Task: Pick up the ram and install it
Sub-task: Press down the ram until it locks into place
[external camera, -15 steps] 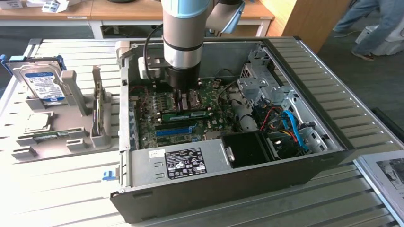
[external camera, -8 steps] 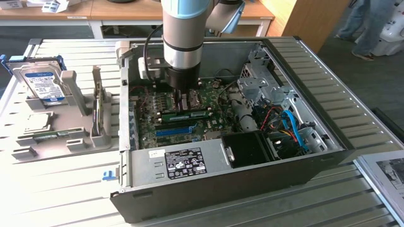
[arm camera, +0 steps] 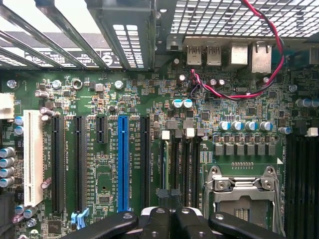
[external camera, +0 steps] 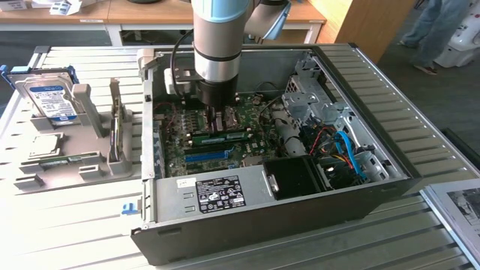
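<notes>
We see black gripper (external camera: 218, 114), jaws closed together, poised inside open grey computer case (external camera: 390, 163) above long thin green ram stick (external camera: 222, 136) seated on green motherboard (arm camera: 149, 104).

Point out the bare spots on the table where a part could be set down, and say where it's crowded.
Bare slatted table lies in front of the grey parts stand, at the exterior view's left of the computer case. Another bare strip runs behind the stand. Inside the case it is crowded: motherboard, cables, the gripper lowered above the ram.
</notes>
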{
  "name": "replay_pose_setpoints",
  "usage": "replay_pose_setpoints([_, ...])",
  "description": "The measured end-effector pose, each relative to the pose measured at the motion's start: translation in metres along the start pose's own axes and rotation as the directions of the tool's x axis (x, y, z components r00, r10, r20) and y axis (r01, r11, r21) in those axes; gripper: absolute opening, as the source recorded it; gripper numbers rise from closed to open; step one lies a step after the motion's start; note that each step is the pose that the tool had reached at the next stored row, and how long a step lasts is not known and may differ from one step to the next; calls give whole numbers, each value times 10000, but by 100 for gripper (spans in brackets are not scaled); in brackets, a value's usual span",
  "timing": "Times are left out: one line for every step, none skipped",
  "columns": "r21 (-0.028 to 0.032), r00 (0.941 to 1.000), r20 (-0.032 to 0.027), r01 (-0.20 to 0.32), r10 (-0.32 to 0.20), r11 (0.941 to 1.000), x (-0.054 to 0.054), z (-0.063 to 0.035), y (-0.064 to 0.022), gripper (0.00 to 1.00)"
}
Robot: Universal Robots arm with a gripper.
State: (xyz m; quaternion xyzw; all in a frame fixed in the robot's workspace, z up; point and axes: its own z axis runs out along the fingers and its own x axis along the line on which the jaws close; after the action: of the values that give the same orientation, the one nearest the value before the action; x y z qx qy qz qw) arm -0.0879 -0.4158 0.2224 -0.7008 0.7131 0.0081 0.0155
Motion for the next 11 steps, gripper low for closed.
replay_pose_setpoints([0,10000,0,0,0,10000,0,2,0,10])
replay_pose_setpoints([0,10000,0,-1,1,10000,0,3,0,10])
replay_pose_setpoints([0,10000,1,0,0,10000,0,4,0,10])
replay_pose_setpoints([0,10000,1,0,0,10000,0,6,0,10])
replay_pose_setpoints([0,10000,0,0,0,10000,0,6,0,10])
replay_pose_setpoints([0,10000,0,0,0,10000,0,7,0,10])
replay_pose_setpoints([0,10000,0,-1,1,10000,0,7,0,10])
replay_pose_setpoints([0,10000,0,0,0,10000,0,8,0,10])
replay_pose_setpoints([0,10000,0,0,0,10000,0,8,0,10])
replay_pose_setpoints([1,10000,1,0,0,10000,0,8,0,10])
replay_pose_setpoints([0,10000,1,0,0,10000,0,8,0,10])
